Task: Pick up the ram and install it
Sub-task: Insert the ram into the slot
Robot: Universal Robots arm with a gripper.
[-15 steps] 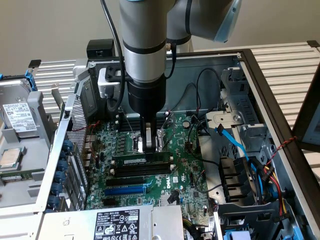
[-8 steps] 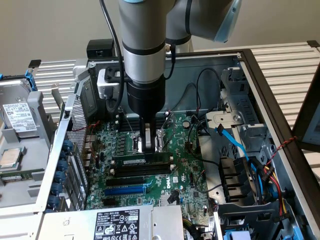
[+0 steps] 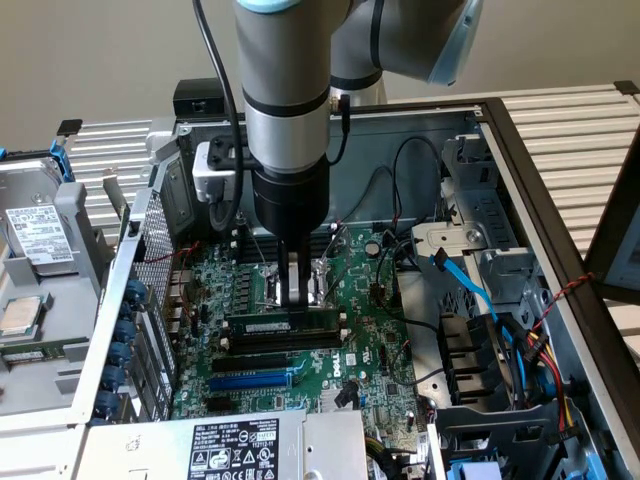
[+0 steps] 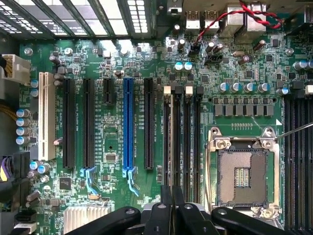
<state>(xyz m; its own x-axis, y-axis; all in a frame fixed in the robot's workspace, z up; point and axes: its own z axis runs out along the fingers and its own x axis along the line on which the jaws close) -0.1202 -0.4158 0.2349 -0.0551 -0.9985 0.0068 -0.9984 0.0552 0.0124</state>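
The arm (image 3: pixel 287 90) points straight down, wrist vertical, its fingers (image 3: pixel 292 282) pressed together at the tips.

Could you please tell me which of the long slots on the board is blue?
The single blue slot, flanked by black slots; every other long slot is black, apart from one white slot at the row's end.

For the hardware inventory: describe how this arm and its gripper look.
The arm is a silver-grey cylinder with a black ring and a pale blue joint cap. A black cable runs beside it toward a white bracket. Below a black round wrist section, the gripper has slim fingers on black linkages.
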